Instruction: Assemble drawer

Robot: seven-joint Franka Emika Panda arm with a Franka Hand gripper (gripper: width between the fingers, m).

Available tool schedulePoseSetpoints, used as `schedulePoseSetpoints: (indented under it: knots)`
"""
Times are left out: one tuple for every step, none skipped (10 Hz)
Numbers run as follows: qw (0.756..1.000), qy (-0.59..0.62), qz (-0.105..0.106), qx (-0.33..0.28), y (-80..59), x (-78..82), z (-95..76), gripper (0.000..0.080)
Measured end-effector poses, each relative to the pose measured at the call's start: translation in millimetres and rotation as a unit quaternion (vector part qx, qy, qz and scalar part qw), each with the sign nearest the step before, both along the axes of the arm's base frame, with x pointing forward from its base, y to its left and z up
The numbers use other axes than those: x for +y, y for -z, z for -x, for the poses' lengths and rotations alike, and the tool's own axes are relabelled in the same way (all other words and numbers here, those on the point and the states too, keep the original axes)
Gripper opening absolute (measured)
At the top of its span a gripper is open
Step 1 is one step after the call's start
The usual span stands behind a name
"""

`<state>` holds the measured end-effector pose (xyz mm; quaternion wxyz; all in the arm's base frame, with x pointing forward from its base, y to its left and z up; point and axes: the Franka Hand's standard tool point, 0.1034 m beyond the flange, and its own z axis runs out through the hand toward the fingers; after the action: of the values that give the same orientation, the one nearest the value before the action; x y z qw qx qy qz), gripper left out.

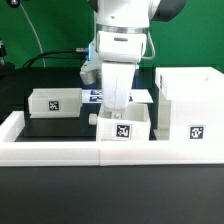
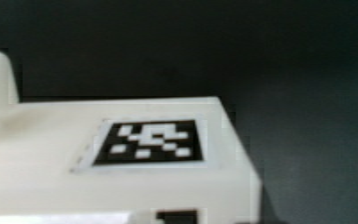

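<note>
A small white open-top box (image 1: 122, 127) with a square tag on its front stands against the low border wall, in the middle of the exterior view. My gripper (image 1: 118, 106) reaches down into it from above, and its narrow jaws look shut on the box's wall. In the wrist view the same box (image 2: 140, 180) fills the frame, blurred, with its tag (image 2: 151, 142) close up; the fingertips barely show at the frame's edge. A second small box (image 1: 55, 101) sits at the exterior view's left. The tall housing (image 1: 190, 100) stands at the exterior view's right.
The long low white border wall (image 1: 60, 150) runs along the front. The marker board (image 1: 95, 96) lies flat behind the gripper. The table top (image 2: 309, 60) is black. Dark equipment and cables stand at the back left.
</note>
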<state>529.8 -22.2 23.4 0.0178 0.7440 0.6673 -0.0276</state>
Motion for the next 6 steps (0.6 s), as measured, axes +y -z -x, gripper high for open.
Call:
schedulePoseSetpoints:
  knots:
    - [1.0,0.0,0.0,0.004,0.4,1.6,0.4,0.0041]
    - [1.0,-0.003,0.0,0.01,0.6,5.8,-0.5,0.0041]
    - [1.0,-0.005,0.0,0.012,-0.2,7.8,-2.7,0.0041]
    - [1.0,-0.002,0.001,0.026,0.4,4.8,0.7,0.0041]
    - [1.0,-0.001,0.002,0.029,0.7,3.8,1.5,0.0041]
    - [0.999,0.0,0.003,0.04,1.1,2.4,4.0,0.0041]
